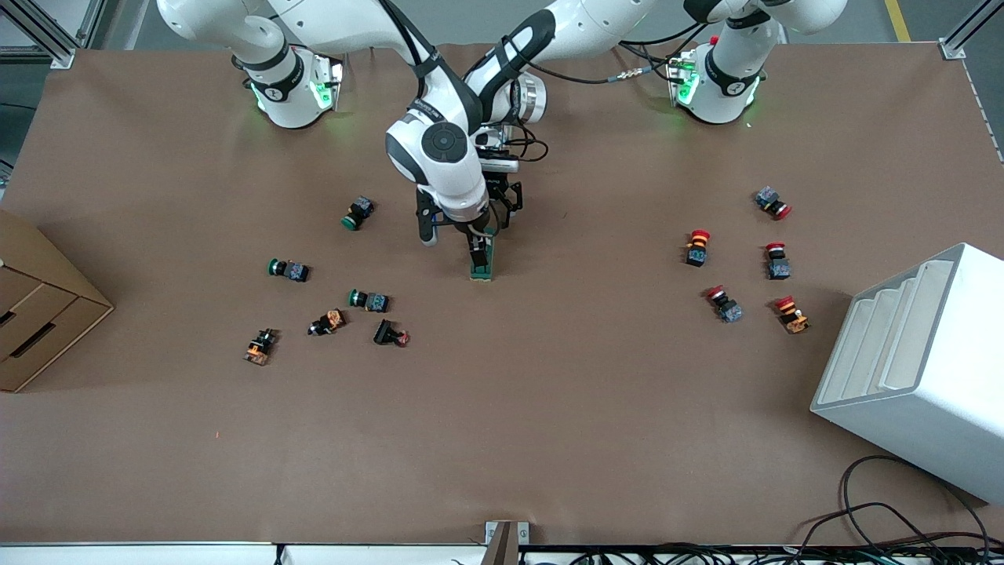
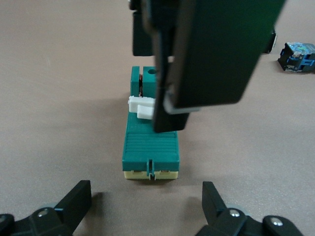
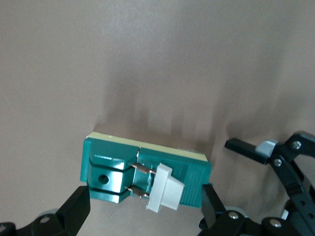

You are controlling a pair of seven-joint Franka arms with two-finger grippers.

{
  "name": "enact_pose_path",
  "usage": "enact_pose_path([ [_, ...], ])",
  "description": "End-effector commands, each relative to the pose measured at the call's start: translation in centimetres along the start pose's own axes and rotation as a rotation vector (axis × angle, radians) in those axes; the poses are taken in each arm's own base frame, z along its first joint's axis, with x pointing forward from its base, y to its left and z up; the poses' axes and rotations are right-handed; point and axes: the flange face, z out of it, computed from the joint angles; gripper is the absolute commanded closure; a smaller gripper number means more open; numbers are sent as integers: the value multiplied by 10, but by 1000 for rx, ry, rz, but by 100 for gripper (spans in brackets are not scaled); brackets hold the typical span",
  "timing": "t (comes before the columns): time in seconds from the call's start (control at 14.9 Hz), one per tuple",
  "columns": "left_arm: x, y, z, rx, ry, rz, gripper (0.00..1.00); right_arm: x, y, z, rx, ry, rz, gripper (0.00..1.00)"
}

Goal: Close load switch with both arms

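Observation:
The load switch (image 1: 482,267) is a dark green block with a white lever, lying on the brown table at mid-table. My right gripper (image 1: 477,245) is down on it and open. In the right wrist view its fingers (image 3: 74,209) stand off either end of the switch (image 3: 108,172), with the lever (image 3: 167,189) between them and not gripped. My left gripper (image 1: 506,208) is open and empty, low beside the switch's end farther from the front camera. In the left wrist view (image 2: 146,201) the switch (image 2: 150,145) lies ahead of its fingers, and the right gripper's finger (image 2: 206,54) reaches down beside the lever (image 2: 140,105).
Green-capped and orange push buttons (image 1: 369,300) lie scattered toward the right arm's end, red-capped ones (image 1: 696,247) toward the left arm's end. A cardboard box (image 1: 39,314) stands at the right arm's end. A white bin (image 1: 918,361) stands at the left arm's end.

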Motion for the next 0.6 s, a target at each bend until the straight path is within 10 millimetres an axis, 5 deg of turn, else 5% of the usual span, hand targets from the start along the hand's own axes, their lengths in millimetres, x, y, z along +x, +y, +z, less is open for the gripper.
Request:
enact_pose_path([
  [0.0,-17,5,4,-24,-13,-14,2,-4,4,13,14,10,7,0],
  [0.54,-22,3,0,-7,20,-49,2,4,-4,23,85,32,-12,0],
])
